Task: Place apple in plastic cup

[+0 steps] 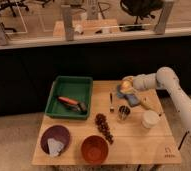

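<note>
The apple [124, 85], yellow-orange, sits in my gripper [127, 86] at the back right of the wooden table, lifted a little above a blue cloth [132, 99]. The gripper is shut on the apple. The plastic cup [150, 119], a pale whitish tumbler, stands upright near the table's right edge, in front of and to the right of the gripper. The white arm [166, 85] reaches in from the right.
A small steel cup [123, 112] stands left of the plastic cup, and a fork [111, 102] lies behind it. A dark grape bunch [104, 127] lies mid-table. A green tray [64, 90] holds objects at the left. A purple plate [55, 139] and a red bowl [94, 149] sit at the front.
</note>
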`<state>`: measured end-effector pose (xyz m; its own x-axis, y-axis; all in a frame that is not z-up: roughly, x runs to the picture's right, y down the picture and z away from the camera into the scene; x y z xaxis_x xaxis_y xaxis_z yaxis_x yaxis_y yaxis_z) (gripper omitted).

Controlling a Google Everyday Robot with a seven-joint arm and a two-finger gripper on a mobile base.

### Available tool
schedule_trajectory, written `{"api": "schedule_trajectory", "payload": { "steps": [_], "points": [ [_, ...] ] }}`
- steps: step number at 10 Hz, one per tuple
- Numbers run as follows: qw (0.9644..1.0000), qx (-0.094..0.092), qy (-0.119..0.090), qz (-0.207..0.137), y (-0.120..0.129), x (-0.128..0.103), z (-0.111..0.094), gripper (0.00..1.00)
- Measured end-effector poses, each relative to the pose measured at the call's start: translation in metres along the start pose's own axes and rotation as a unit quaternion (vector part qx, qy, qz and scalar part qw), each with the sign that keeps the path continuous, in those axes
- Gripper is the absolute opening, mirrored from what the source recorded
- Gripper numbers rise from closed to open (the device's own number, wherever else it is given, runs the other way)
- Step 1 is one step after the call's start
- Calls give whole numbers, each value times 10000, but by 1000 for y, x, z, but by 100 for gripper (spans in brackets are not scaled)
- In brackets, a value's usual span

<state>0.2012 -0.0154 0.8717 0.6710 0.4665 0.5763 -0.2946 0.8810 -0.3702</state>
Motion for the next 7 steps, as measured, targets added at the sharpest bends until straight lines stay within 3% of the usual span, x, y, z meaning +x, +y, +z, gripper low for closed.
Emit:
{"api": "schedule_trajectory", "payload": {
  "steps": [3, 7],
  "points": [
    [9995, 225, -40, 195, -11, 17, 3, 8],
    [9992, 244, -48, 299, -20, 20, 21, 8]
  ]
}}
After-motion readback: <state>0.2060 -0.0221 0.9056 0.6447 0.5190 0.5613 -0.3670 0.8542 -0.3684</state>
